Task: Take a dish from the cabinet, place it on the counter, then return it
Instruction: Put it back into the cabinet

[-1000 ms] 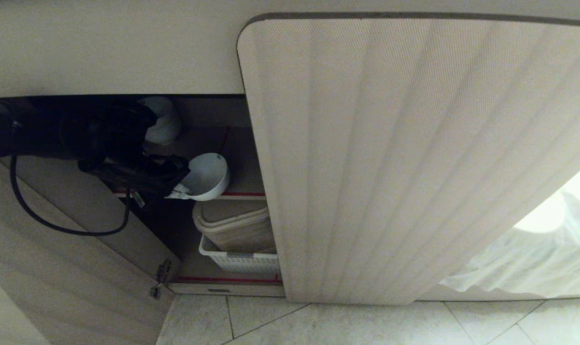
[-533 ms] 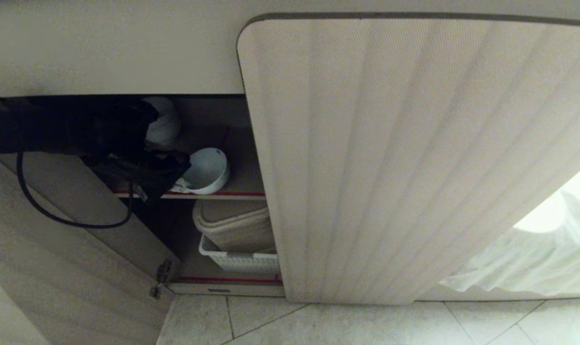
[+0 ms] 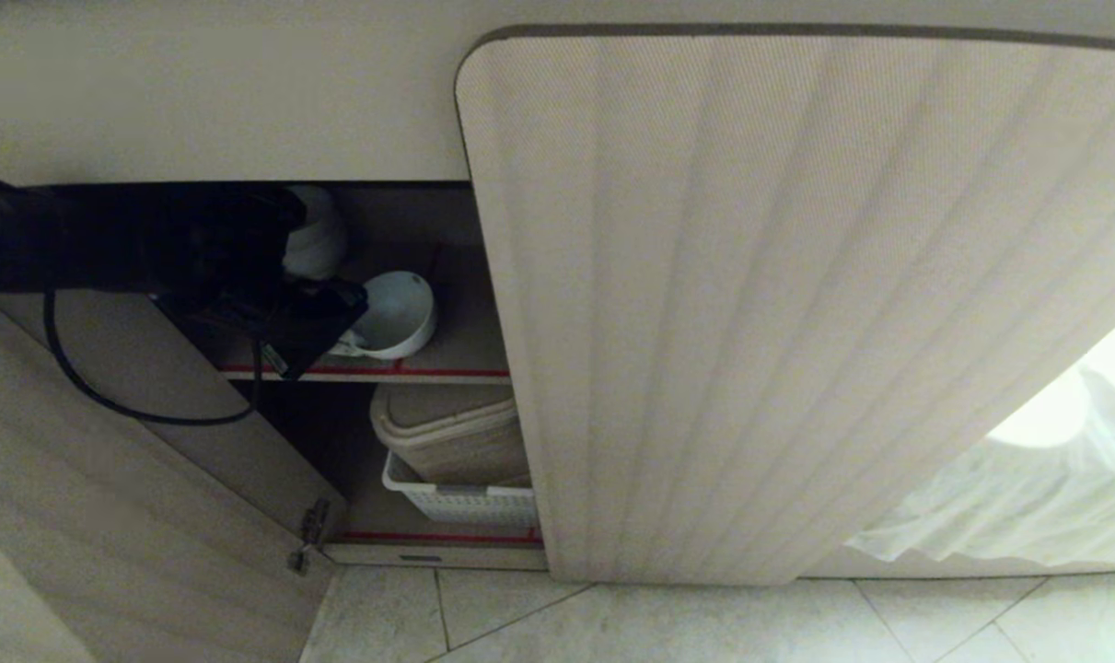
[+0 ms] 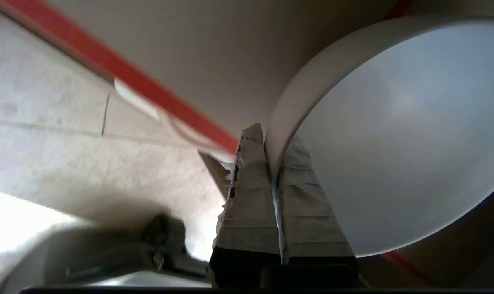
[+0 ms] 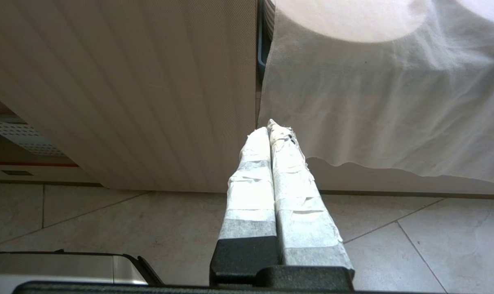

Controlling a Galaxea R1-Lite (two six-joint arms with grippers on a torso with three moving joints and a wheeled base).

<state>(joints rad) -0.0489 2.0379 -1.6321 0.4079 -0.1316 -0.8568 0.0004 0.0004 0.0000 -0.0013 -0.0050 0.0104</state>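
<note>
- Cable (image 3: 106, 405) from the left arm (image 3: 106, 239) droops in a loop in front of the open left door (image 3: 78, 497) of the cabinet (image 3: 796, 304); it could snag on the door edge or on the hinge (image 3: 310, 534) if the arm swings wide on its way out.
- Left gripper (image 3: 341, 348) is clamped on the rim of the dish (image 3: 393, 313), one taped finger (image 4: 247, 192) outside the wall and one inside. The pinch covers only a short stretch of glossy rim, so the bowl could pivot or slip if it is jolted.
- Dish itself hangs tilted over the upper shelf (image 3: 465, 350), just behind the red stripe (image 3: 428, 373) at its front edge. From the head view I cannot tell whether its foot touches the board; letting go while it is off the board and tilted could make it drop, roll or chip.
- White stack (image 3: 316, 235) stands at the far left of the same shelf, close beside the wrist; a push deeper could knock it.
- Beige bin (image 3: 447, 433) and white basket (image 3: 460, 502) sit on the shelf below; a bowl that slides off the front edge would land on them or on the tiled floor (image 3: 704, 626).
- Closed fluted door on the right narrows the opening, leaving little room sideways for the bowl.
- Right gripper (image 5: 270, 127) hangs idle near the floor beside a white cloth (image 5: 373, 102), its taped fingers pressed together on nothing, and poses little risk.
</note>
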